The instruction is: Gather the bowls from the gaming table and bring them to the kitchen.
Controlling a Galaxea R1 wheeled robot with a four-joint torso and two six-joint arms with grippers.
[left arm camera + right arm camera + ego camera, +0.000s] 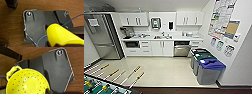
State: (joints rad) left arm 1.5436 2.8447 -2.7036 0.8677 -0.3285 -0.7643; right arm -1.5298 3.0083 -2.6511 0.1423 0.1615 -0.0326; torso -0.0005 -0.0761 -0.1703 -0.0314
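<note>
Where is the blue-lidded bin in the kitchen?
In the head view, the blue-lidded bin stands at the right, against the poster wall, nearest the camera in a row with the green-lidded bin behind it.

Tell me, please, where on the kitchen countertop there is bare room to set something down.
The countertop looks barest between the sink and the small items near the right wall, above the dishwasher. A smaller bare strip lies between the sink and the clutter to its left. The left end is crowded by the coffee machine and nearby objects.
</note>
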